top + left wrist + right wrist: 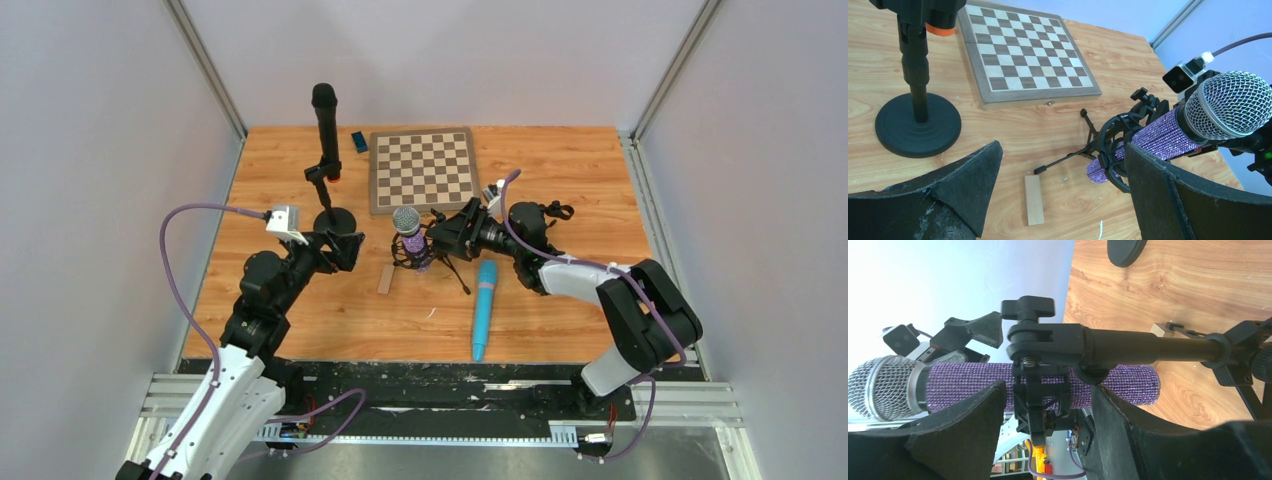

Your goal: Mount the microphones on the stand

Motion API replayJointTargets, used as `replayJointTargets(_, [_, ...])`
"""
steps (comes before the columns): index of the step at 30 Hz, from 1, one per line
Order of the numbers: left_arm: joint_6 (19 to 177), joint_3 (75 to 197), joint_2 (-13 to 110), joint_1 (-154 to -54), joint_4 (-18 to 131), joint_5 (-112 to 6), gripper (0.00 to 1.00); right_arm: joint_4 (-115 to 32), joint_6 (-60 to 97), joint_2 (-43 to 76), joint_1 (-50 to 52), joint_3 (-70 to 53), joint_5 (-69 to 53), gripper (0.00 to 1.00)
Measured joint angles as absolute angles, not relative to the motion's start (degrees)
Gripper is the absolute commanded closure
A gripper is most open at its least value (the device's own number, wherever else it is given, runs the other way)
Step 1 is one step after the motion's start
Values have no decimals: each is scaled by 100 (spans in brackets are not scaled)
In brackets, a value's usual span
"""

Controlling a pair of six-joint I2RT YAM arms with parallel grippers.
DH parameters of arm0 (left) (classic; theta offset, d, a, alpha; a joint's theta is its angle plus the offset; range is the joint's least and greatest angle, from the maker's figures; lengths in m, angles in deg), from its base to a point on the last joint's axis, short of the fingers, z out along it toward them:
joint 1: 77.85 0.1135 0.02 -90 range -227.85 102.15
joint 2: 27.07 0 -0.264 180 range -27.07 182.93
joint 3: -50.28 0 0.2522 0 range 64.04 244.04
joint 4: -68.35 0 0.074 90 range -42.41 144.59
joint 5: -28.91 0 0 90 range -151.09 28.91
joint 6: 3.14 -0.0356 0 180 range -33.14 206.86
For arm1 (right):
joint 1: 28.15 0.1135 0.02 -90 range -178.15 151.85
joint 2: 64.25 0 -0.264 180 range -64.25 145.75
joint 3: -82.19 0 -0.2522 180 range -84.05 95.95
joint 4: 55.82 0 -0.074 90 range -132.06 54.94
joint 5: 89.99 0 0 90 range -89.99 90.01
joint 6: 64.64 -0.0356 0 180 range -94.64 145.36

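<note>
Altogether 3 microphones (407,222) (324,120) (484,305), 2 stands (333,220) (452,266)

black microphone (941,29) mostly beyond the top edge

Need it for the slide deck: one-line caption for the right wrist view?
Right gripper open around the tripod stand's clip, purple microphone held in it, wooden table behind.

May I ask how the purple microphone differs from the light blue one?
The purple microphone sits clipped in the tripod stand, grille raised; the light blue microphone lies flat on the table. The purple one is glittery with a silver grille; the blue one is plain. Both are handheld microphones.
</note>
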State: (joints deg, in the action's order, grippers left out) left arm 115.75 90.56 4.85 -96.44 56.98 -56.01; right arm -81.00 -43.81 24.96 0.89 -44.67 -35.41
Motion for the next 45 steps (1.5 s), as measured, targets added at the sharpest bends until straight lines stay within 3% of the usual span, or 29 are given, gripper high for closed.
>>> replayJointTargets(2, [11557, 9056, 485, -9646, 5698, -5601, 0, -8102, -4418, 2566, 102, -4461, -3495, 37])
replayJointTargets(7, [11507, 9056, 485, -9644, 5696, -5601, 0, -8203, -4569, 2682, 176, -4445, -3377, 57])
replayJointTargets(13, [11492, 9056, 476, -9644, 5694, -5601, 0, -8454, -4665, 2699, 231, -4399, -3233, 67])
replayJointTargets(18, [11483, 9056, 470, -9644, 5694, -5603, 0, -8502, -4650, 2730, 255, -4377, -3194, 85])
replayJointTargets(24, [11481, 9056, 467, -9646, 5691, -5603, 0, -8393, -4453, 2728, 260, -4249, -3200, 99])
replayJointTargets(45, [11452, 9056, 310, -9646, 5567, -5695, 0, -7914, -4064, 3438, 319, -3044, -4112, 100])
